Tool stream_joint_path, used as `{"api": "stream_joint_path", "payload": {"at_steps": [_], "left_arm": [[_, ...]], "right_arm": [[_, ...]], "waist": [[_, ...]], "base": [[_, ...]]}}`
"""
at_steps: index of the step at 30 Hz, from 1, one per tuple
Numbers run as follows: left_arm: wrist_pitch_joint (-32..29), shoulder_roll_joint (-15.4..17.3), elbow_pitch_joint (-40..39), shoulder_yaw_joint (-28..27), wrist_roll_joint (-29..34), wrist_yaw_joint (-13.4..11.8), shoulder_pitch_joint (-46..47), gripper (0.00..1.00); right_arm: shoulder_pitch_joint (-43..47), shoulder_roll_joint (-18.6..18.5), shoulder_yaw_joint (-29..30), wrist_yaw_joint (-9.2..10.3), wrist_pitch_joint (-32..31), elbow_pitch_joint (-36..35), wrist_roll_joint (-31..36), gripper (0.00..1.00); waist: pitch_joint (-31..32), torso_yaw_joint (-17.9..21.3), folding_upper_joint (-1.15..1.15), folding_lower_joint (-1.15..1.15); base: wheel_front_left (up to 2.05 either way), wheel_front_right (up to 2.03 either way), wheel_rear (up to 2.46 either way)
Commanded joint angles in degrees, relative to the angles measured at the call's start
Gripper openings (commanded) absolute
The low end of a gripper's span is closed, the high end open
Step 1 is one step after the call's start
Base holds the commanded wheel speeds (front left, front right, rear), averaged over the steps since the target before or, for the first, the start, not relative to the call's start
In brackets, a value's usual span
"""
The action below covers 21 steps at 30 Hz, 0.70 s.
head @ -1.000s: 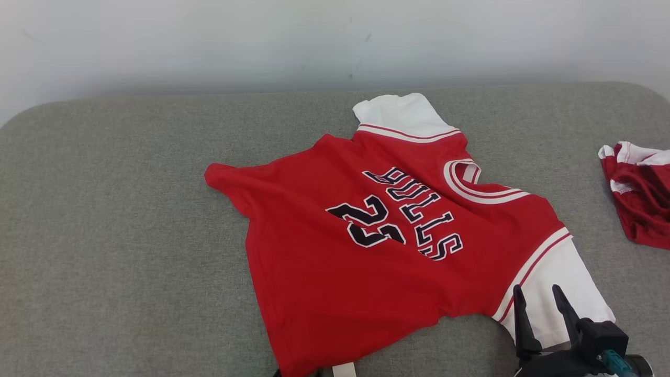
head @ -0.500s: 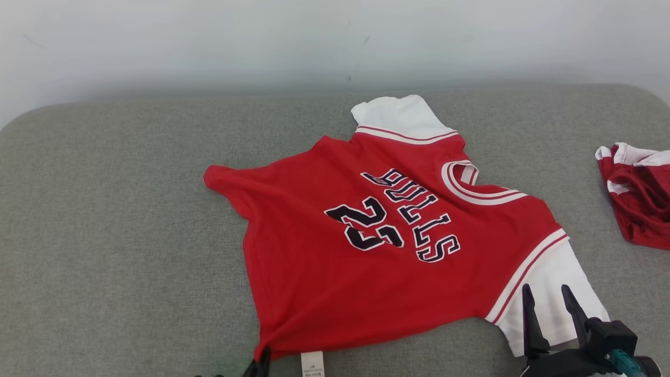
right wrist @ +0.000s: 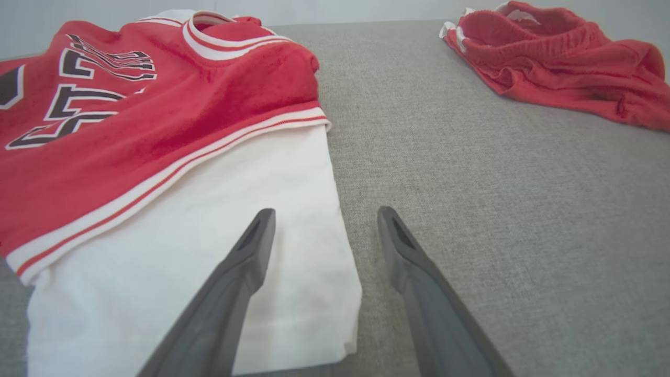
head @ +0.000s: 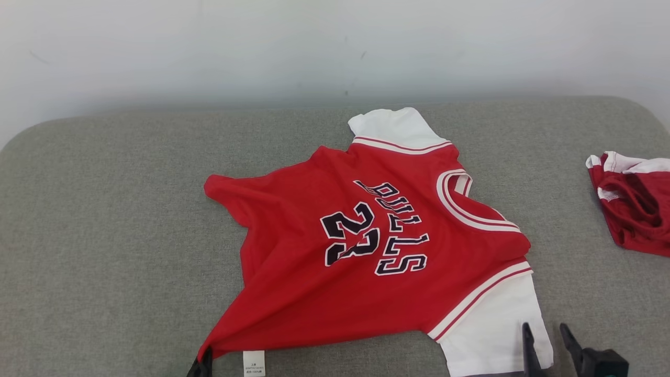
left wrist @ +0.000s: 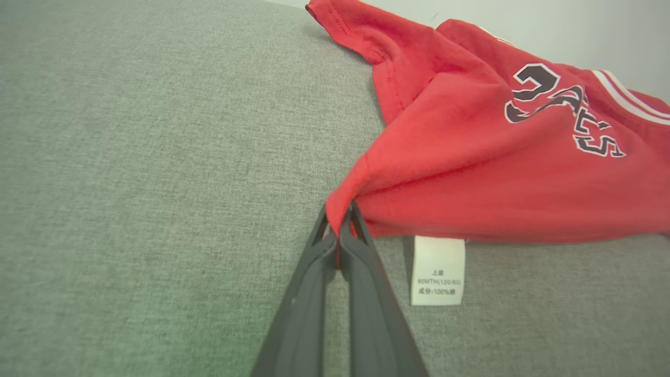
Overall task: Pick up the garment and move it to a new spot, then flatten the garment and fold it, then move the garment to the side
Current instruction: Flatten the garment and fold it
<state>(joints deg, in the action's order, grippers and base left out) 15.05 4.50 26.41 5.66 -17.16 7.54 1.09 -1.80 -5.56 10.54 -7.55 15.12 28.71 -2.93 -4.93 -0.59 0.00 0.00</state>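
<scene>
Pinches corner of red-and-white cotton jersey (head: pixel 366 251) in left hand (left wrist: pixel 340 215); holds right hand (right wrist: pixel 325 213) open; has yet to flatten, fold.

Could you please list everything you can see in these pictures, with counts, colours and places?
cushion: one, grey, under everything
wall: one, white, behind the cushion
jersey: one, red with white sleeves, middle of the cushion
label: one, white, at the jersey's near hem
second garment: one, red with white trim, crumpled at far right
left gripper: one, dark, shut on the jersey's hem corner
right gripper: one, dark, open, by the near white sleeve
</scene>
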Motion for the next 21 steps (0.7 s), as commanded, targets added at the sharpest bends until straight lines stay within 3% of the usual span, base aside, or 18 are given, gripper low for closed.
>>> {"api": "stream_joint_path", "payload": {"at_steps": [1, 12, 13, 14, 15, 21], "left_arm": [[0.16, 0.09, -0.08, -0.23, 0.34, -0.11, -0.65, 0.00], [0.16, -1.02, -0.01, -1.06, 1.53, -0.11, -0.63, 0.00], [0.16, -1.07, -0.02, -1.14, 1.63, -0.11, -0.70, 0.00], [0.16, -1.14, -0.24, -1.21, 1.62, -0.11, -0.72, 0.00], [0.16, -1.18, -0.90, -1.41, 1.63, -0.11, -0.61, 0.00], [0.16, -1.32, -4.13, -1.25, 1.76, -0.11, -0.26, 0.00]], "right_arm": [[0.62, 0.11, -0.26, 0.16, -0.04, 0.49, 0.13, 1.00], [2.55, -0.71, -0.70, 0.17, -0.06, 4.81, 0.20, 1.00], [2.76, -0.70, -0.83, 0.17, -0.07, 5.31, 0.03, 0.87], [2.88, -0.62, -0.98, 0.17, -0.12, 5.89, -0.24, 0.54], [2.86, -0.54, -1.08, 0.17, -0.13, 6.40, -0.63, 0.03], [0.61, -0.53, -1.80, 0.16, -0.05, 4.03, -3.92, 0.00]], "waist": [[0.02, 0.01, 0.00, 0.00], [-0.41, 0.25, 0.00, 0.00], [-0.41, 0.34, 0.00, 0.00], [-0.39, 0.42, 0.00, 0.00], [-0.38, 0.49, 0.00, 0.00], [-0.20, 0.62, 0.00, 0.00]], "base": [[0.00, 0.00, 0.00], [0.00, 0.00, 0.00], [0.00, 0.00, 0.00], [0.00, 0.00, 0.00], [0.00, 0.00, 0.00], [0.00, 0.00, 0.00]]}}
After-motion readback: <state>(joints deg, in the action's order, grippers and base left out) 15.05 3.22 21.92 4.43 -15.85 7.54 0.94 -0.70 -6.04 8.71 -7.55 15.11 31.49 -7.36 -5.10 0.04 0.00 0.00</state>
